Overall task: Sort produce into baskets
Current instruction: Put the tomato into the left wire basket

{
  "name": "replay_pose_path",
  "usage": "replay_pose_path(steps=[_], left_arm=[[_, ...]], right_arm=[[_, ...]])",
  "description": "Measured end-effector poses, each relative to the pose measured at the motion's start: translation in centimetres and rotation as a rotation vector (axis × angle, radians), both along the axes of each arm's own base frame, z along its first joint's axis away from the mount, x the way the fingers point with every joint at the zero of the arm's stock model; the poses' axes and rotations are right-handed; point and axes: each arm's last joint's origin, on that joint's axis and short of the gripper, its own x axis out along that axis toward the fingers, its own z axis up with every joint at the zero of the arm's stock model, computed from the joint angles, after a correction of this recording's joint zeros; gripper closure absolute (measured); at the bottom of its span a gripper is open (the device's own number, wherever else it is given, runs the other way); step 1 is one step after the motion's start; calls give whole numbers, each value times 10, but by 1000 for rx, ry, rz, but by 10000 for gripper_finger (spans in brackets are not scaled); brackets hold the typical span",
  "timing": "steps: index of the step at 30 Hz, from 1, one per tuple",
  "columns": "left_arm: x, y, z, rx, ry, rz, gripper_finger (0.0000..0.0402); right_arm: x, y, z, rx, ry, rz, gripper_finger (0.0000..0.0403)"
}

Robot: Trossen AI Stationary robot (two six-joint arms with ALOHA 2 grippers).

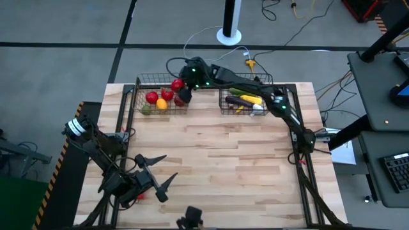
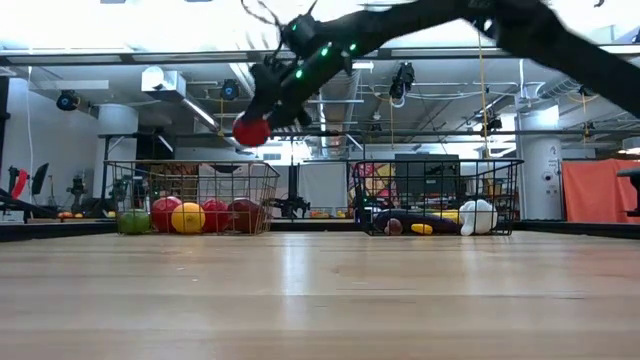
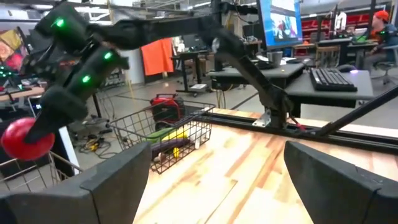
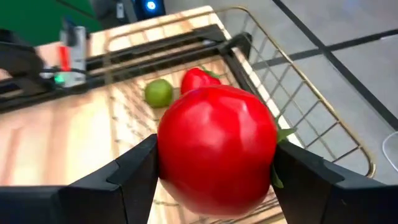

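Two baskets sit at the far edge of the bench [image 1: 211, 153], and the right tool [image 4: 214, 163] hangs over the left basket [image 1: 137, 96] with its two fingers clamped on a big red round fruit [image 4: 216, 148]; the fruit is up in the air, well above the fruit already inside; down there I can see red ones [image 2: 215, 215], an orange one [image 2: 187, 217] and a green one [image 2: 133, 221]; the right basket [image 2: 505, 195] holds long things, like a yellow one [image 1: 250, 99] and a purple one [image 2: 410, 218], plus a white one [image 2: 478, 216]; the left tool [image 1: 156, 171] waits near the front of the bench with its fingers wide apart and nothing in them; if the fruit is let go from this high up, I think it could bounce off the others and hop over the wire; it is round, so it might roll away across the bench; it may also land near the edge and miss if the arm is not over the middle; going lower first looks safer.
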Motion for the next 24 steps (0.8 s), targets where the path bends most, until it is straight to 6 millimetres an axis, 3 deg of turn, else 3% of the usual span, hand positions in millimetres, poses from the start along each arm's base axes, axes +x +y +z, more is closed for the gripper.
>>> replay_pose_path(steps=[6,11,24], left_arm=[[-4,-3,0,27,20,-15,54],[-6,-5,0,39,28,-24,54],[-6,-4,0,42,30,-23,54]], right_arm=[[5,-21,-30,-1,36,-30,147],[3,-24,-31,-26,53,-15,139],[2,-23,-34,-18,77,1,69]])
